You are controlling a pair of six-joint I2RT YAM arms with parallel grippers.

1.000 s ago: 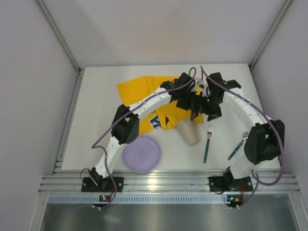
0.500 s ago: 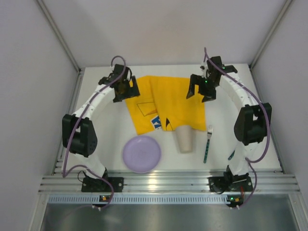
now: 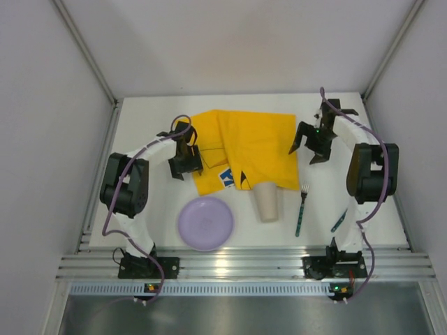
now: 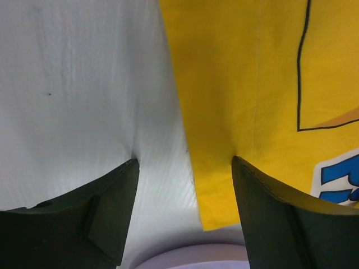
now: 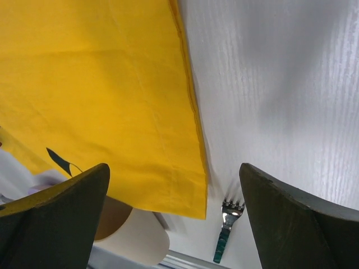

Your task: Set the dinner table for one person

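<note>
White and walled by pale grey panels, the dinner table [image 3: 140,132] is filling the overhead view. It is carrying a yellow cloth [image 3: 251,143] toward its far side, a purple plate [image 3: 204,222] near the front rail, and a cup [image 3: 268,201] at the cloth's near edge with a fork [image 3: 301,209] just beside it. The left gripper [image 3: 183,164] is hovering at the cloth's left edge and the right gripper [image 3: 307,149] at its right edge, both spread wide and holding nothing. From the left wrist, dark fingers [image 4: 106,213] are standing apart, one over white tabletop and one over the cloth's edge. From the right wrist, wide-set fingers [image 5: 61,213] are framing the cloth's corner, the cup and the fork's tines.
</note>
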